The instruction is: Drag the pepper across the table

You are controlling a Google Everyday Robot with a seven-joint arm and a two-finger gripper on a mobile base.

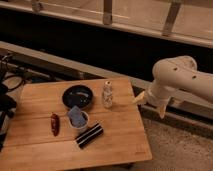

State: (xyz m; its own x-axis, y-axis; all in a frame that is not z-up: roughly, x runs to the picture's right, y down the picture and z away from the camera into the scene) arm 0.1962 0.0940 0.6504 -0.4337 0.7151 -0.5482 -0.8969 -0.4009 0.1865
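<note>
Nearest is the front of the wooden table (115,150), where a black ribbed tube (89,135) lies. Just behind it stands a white cup (79,120) with something blue inside. The red pepper (54,123) lies flat on the left part of the table, near the cup but not touching it. Farther back are a dark bowl (77,96) and a small bottle (107,95). The robot's gripper (141,98) hangs by the right edge of the table, well apart from the pepper. Whether it is open or closed cannot be told, but the pepper is not in it. The cup, tube and bottle sit between the gripper and the pepper. Reaching across could bump the bottle or cup and tip them over. A push on the smooth pepper could also make it roll off the left edge.
</note>
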